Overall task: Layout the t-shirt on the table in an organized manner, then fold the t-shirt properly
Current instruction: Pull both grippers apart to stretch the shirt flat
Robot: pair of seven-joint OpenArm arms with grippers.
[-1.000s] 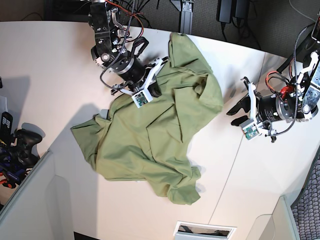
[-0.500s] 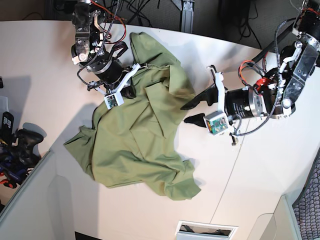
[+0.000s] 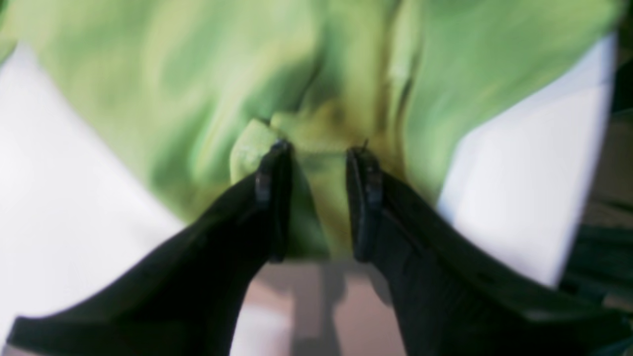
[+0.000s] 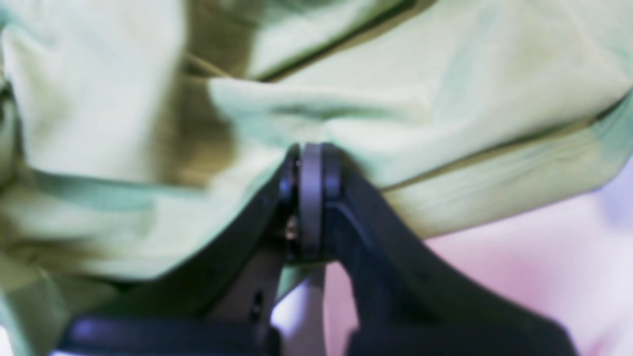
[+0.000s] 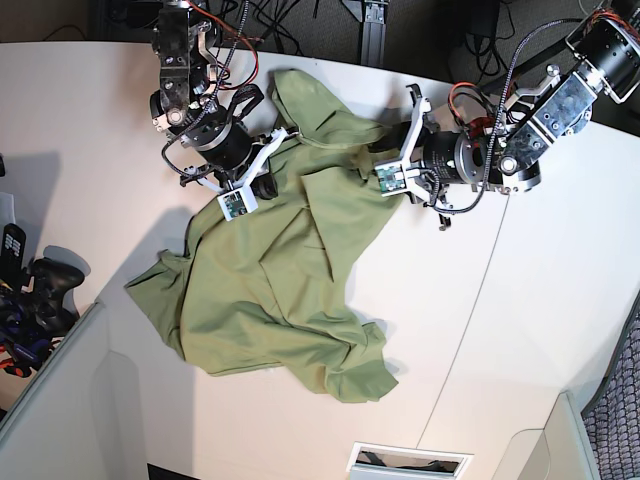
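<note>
The olive t-shirt [image 5: 270,290] lies crumpled across the middle of the white table [image 5: 500,330]. My right gripper [image 5: 268,185] is at the shirt's upper left part. In the right wrist view this gripper [image 4: 309,148] is shut, with a bunch of the t-shirt [image 4: 445,74] pinched between its pads. My left gripper [image 5: 372,165] is at the shirt's upper right edge. Its black fingers [image 3: 274,198] stand apart in the left wrist view, where the gripper [image 3: 319,148] is open around a raised fold of the t-shirt [image 3: 198,74]. Both wrist views are blurred.
A thin dark seam [image 5: 470,330] crosses the table right of the shirt. A black game controller [image 5: 45,285] and other items lie at the left edge. Cables [image 5: 250,30] hang behind the table's curved back edge. A framed slot [image 5: 410,460] sits at the bottom.
My left arm swung in from the right side to the shirt's upper right edge, jaws still apart. My right gripper kept its hold and dragged the shirt's top leftward.
</note>
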